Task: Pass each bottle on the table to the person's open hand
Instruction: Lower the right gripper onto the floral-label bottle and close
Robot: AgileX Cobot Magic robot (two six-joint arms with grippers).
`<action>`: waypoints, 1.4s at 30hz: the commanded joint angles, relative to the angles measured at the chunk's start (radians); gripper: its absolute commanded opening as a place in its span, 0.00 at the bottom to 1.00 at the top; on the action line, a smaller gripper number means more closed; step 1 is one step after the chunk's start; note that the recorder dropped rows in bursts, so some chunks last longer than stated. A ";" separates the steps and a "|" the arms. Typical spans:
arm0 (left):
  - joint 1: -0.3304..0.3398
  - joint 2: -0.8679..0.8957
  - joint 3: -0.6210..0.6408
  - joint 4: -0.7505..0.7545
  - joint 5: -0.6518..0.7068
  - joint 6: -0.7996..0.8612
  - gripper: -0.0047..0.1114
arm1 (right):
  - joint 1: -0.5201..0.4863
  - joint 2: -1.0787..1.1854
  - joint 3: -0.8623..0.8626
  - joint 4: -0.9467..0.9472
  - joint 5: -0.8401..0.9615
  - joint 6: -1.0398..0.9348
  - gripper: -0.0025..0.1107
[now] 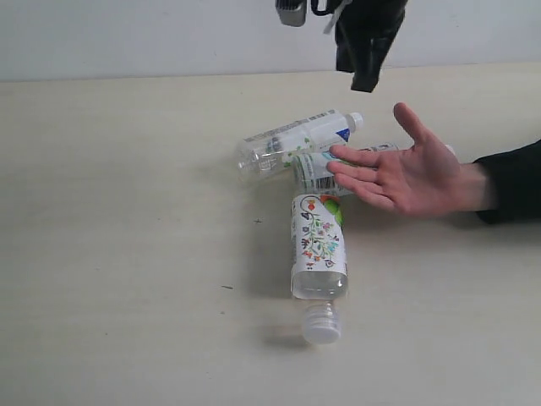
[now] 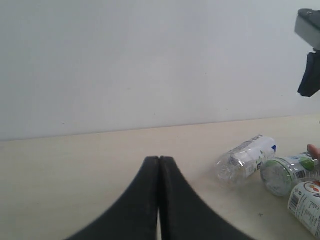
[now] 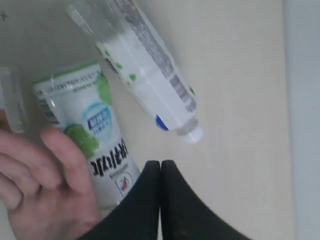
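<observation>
Three bottles lie on the table (image 1: 127, 254). The green-dot-label bottle (image 1: 296, 139) (image 3: 145, 70) is farthest back. A bottle with a white and green label (image 1: 314, 169) (image 3: 97, 130) lies partly under the fingers of the person's open hand (image 1: 414, 173) (image 3: 45, 190). The floral-label bottle (image 1: 319, 241) points its white cap toward the front edge. My right gripper (image 1: 365, 83) (image 3: 160, 162) hangs shut and empty above the back of the table, over the hand and those bottles. My left gripper (image 2: 159, 159) is shut and empty, high over bare table, away from the bottles (image 2: 247, 157).
A black sleeve (image 1: 511, 182) reaches in from the right edge. A pale wall (image 1: 127, 34) runs behind the table. Part of the right arm (image 2: 311, 60) shows in the left wrist view.
</observation>
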 commanded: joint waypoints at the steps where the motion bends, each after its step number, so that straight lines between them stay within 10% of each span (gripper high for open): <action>1: 0.004 0.002 0.003 0.001 -0.002 -0.007 0.04 | -0.007 0.083 -0.107 0.143 0.048 0.084 0.02; 8: 0.004 0.002 0.003 0.001 -0.002 -0.007 0.04 | -0.007 0.067 -0.178 0.108 0.029 0.810 0.07; 24: 0.004 0.002 0.003 0.001 -0.002 -0.007 0.04 | 0.004 -0.041 0.259 0.197 0.078 0.923 0.51; 42: 0.004 0.002 0.003 0.001 -0.002 -0.007 0.04 | 0.004 -0.238 0.611 0.353 -0.255 1.003 0.68</action>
